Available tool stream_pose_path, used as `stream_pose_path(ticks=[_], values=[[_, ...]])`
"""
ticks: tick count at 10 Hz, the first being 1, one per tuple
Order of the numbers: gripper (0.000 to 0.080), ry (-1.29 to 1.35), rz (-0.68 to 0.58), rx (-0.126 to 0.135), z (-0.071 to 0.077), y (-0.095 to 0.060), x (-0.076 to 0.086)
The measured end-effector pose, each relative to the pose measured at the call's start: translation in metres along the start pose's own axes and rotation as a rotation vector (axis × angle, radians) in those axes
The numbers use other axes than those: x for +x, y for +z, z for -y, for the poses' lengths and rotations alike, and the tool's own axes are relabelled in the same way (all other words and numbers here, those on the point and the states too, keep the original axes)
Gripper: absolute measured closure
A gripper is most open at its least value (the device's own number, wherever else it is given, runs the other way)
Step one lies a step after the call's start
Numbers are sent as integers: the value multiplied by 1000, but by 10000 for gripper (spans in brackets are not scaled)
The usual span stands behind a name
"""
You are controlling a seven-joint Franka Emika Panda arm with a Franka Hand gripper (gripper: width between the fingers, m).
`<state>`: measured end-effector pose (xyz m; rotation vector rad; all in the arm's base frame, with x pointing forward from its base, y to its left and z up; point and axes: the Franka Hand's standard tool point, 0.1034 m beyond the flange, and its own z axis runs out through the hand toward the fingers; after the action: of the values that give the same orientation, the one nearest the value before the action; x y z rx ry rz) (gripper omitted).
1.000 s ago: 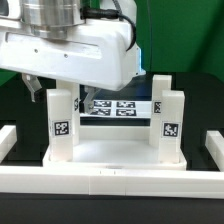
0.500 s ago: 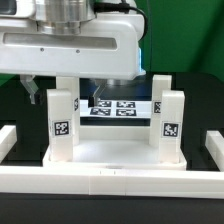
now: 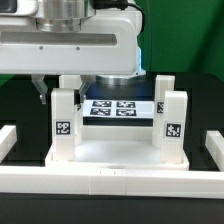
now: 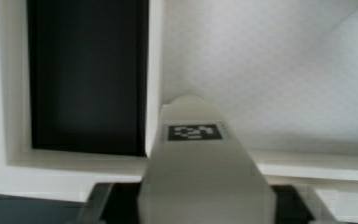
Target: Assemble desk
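The desk panel point(image 3: 115, 152) lies upside down on the black table with its square tagged legs standing up from the corners. The near legs are the left one point(image 3: 64, 125) and the right one point(image 3: 172, 125). A far leg point(image 3: 161, 95) rises behind. My gripper point(image 3: 55, 88) hangs over the near left leg, with one dark finger point(image 3: 40, 90) beside its top. In the wrist view that leg point(image 4: 195, 150) with its tag fills the gap of the gripper point(image 4: 197, 200). Both dark fingers point(image 4: 119, 200) press against its sides. The white panel point(image 4: 282, 70) lies beyond.
The marker board point(image 3: 118, 107) lies flat behind the desk. White rails frame the table: a long one along the front point(image 3: 110, 182), one on the exterior view's left point(image 3: 8, 142) and one on its right point(image 3: 214, 146). The arm's white body hides the upper back.
The gripper has risen slightly over the near left leg and its jaws have closed in on it. The desk has shifted slightly toward the exterior view's right.
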<state>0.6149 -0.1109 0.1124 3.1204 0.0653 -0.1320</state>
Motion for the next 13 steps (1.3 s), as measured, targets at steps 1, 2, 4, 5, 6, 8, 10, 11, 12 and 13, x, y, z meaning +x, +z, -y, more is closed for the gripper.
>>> stream_pose_path(ticks=[1,2,4,5,6,8,10,11,12,13], values=[[511,0,0,0,0,0,0],[511,8,1,3,-1,0,0],[511,71,11,10,-8,0,-2],[511,167,22,15,-7,0,-5],[511,244,40,25,-6,1,-9],[508,397,62,44,-5,1,-13],[507,500,81,49,-4,1,-18],[501,552,90,41,-3,1,-20],[501,572,93,30,0,1,-20],[499,573,98,30,0,1,-21]])
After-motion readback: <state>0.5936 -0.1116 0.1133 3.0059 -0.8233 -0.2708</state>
